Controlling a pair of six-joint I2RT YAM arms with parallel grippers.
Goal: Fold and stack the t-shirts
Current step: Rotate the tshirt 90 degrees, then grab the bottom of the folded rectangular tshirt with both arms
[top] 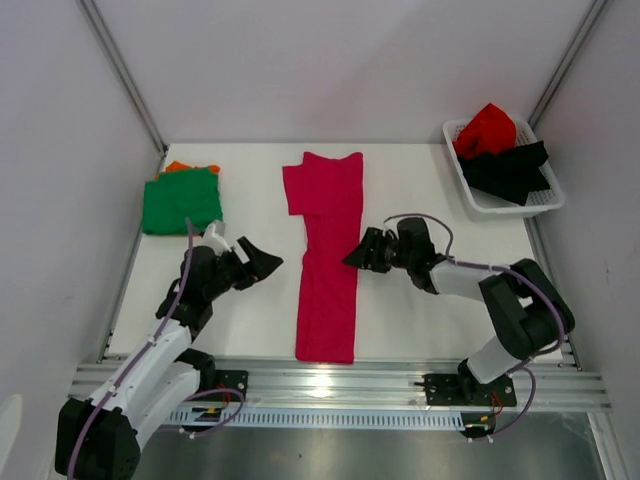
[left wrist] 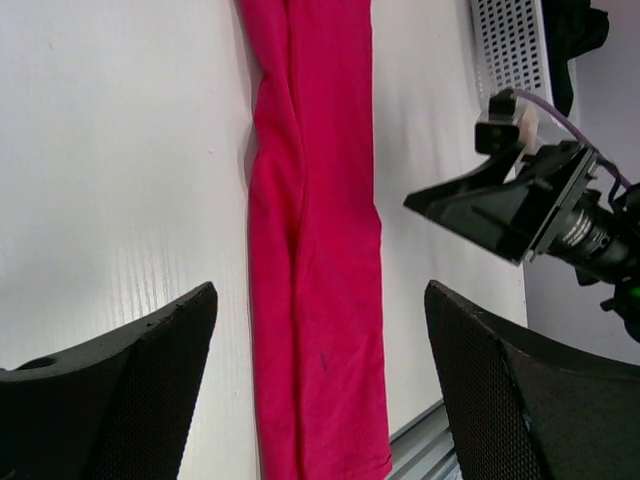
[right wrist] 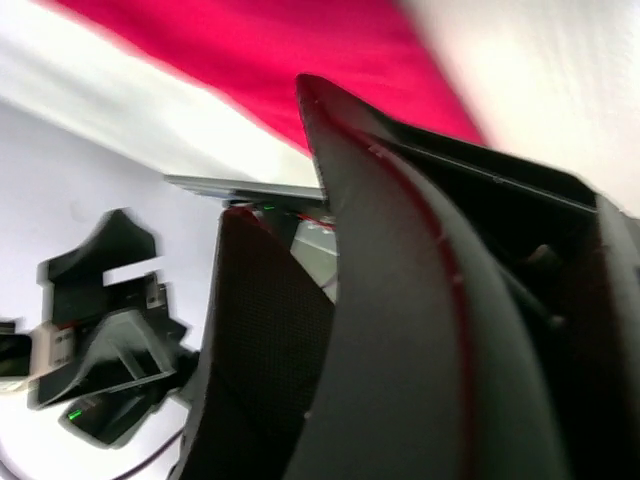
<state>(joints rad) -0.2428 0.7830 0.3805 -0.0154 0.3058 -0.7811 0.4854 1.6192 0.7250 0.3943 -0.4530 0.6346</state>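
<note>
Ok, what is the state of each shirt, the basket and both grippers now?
pink t-shirt: folded into a long strip, lying flat.
green t-shirt: folded, on the orange t-shirt.
orange t-shirt: mostly hidden underneath.
red t-shirt: crumpled, in the basket.
black t-shirt: crumpled, in the basket.
basket: upright.
left gripper: open, empty.
right gripper: beside the pink strip; jaws unclear.

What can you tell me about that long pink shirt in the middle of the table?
It is a magenta-pink t-shirt of soft plain cloth, folded lengthwise into a long narrow strip with a crease down it. It lies flat on the white table, near end by the front edge, one short sleeve sticking out left at the far end. The right tool hovers at its right edge; contact is unclear. The left tool is apart.
</note>
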